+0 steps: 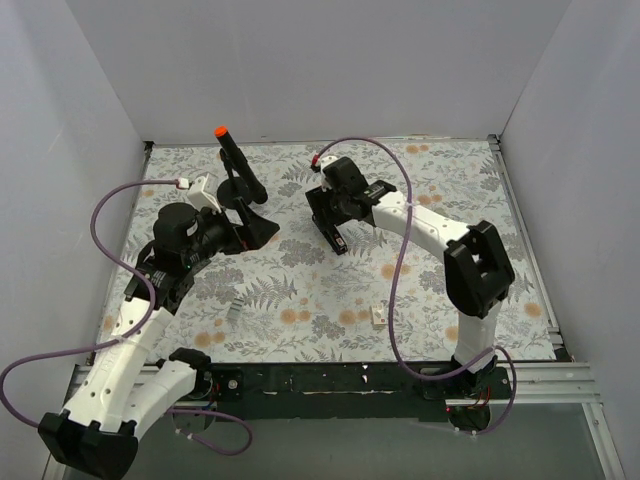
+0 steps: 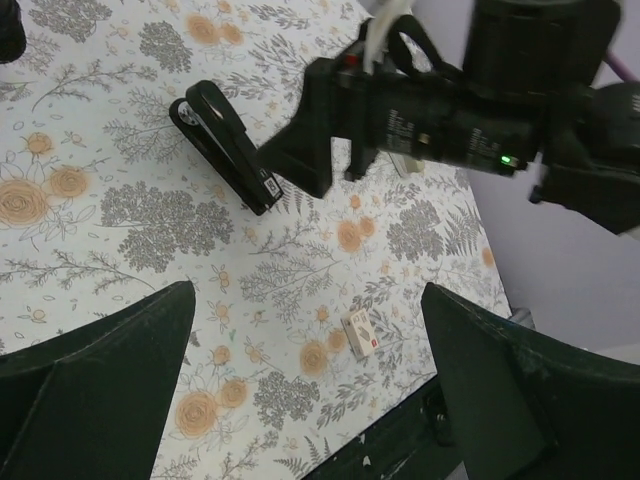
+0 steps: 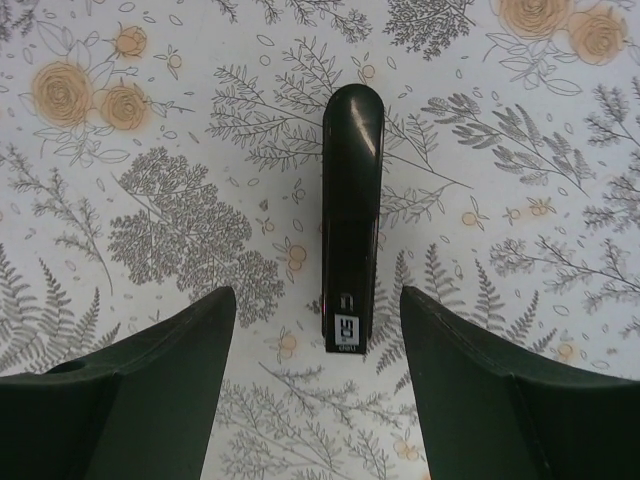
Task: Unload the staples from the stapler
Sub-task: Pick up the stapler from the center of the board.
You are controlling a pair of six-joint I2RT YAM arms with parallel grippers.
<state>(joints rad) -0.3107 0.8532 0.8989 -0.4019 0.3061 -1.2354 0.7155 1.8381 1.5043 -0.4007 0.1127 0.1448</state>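
Jaws of the right gripper (image 3: 315,297) stood spread and empty above the stapler (image 3: 352,200), which lay shut on the floral cloth (image 3: 150,200). Approach step, seemingly; next called for lowering and pinching its sides. Left gripper (image 2: 307,292) gaped too, nearby

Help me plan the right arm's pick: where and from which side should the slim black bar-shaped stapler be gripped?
Probably across its narrow long sides near mid-length, from straight above: the slim black stapler lies flat and closed, and the open right gripper straddles its line.
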